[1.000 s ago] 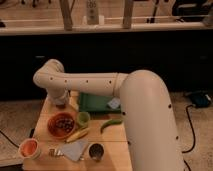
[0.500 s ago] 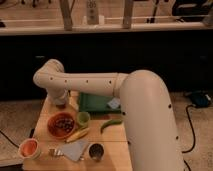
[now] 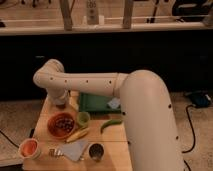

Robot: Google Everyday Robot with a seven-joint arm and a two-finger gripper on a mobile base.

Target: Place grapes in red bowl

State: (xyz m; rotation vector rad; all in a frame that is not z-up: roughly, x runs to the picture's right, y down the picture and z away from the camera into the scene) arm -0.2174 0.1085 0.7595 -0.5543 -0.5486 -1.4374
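On the wooden counter (image 3: 112,145), grapes (image 3: 63,124) already lying inside red bowl (image 3: 52,131), directly below and just in front of gripper (image 3: 60,101), hovering near the far-left edge.

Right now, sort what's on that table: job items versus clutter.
Job: grapes, lying in the red bowl; gripper, above the table's far left corner.

Clutter: green cup, green pepper, pale-rimmed bowl, metal cup, green tray.
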